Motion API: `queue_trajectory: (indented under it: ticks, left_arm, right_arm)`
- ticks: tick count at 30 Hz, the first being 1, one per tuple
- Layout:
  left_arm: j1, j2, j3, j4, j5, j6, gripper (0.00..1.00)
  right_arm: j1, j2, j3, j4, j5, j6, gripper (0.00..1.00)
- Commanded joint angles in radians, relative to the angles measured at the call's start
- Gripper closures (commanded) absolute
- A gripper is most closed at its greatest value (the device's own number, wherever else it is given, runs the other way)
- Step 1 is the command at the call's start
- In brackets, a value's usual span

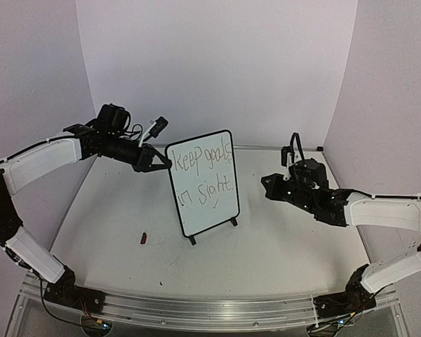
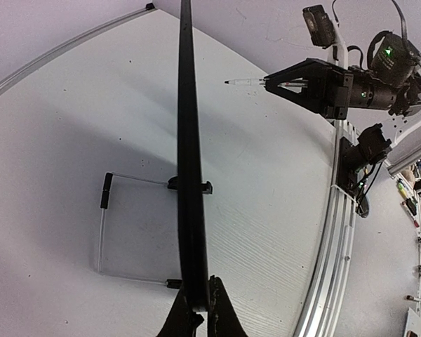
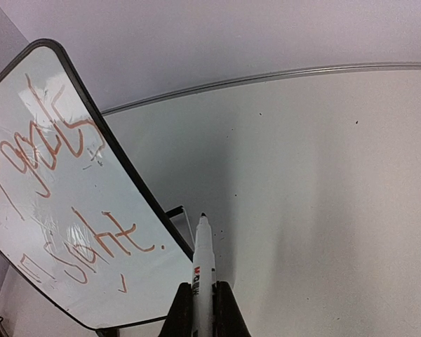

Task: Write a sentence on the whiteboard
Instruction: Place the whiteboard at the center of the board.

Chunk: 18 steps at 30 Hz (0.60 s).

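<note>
**Whiteboard held by its edge, marker drawn back**

Whiteboard [image 1: 207,210] stands upright on two small black feet near the middle of the white bench [image 1: 288,239], angled a little toward the right arm. It is a portrait board with rounded corners, a thin black frame and a glossy face that catches the light.

On the left, the left pincer [image 1: 161,163] is clamped on the board's left edge, high up; its wrist view shows the frame edge-on between the closed fingers [image 2: 221,316]. On the bench below lies a small dark red piece [image 1: 144,238].

The sentence [image 1: 209,188] reads "Keep goals" over "in sight", in thin handwritten strokes with a small tick beneath. Close up the ink looks reddish-brown.

On the right, the right pincer [image 1: 268,184] is closed on a white marker [image 3: 203,270], tip bare and clear of the board. The barrel carries red print, which I cannot read.
</note>
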Motion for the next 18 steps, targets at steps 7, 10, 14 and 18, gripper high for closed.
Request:
queue_trajectory:
  ticks: [7, 10, 14, 18]
  left_arm:
    - [0.007, -0.123, -0.064, 0.035, -0.086, 0.002, 0.97]
    - [0.007, -0.152, -0.100, 0.037, -0.120, -0.014, 0.89]
    - [0.007, -0.178, -0.136, 0.045, -0.145, -0.038, 0.70]
    - [0.007, -0.200, -0.169, 0.055, -0.159, -0.061, 0.55]
  right_arm:
    - [-0.004, -0.047, -0.002, -0.013, 0.002, -0.007, 1.00]
    - [-0.004, -0.056, -0.002, -0.017, -0.003, -0.010, 1.00]
    - [-0.004, -0.067, -0.006, -0.019, -0.005, -0.013, 1.00]
    - [-0.004, -0.078, -0.007, -0.023, -0.007, -0.016, 1.00]
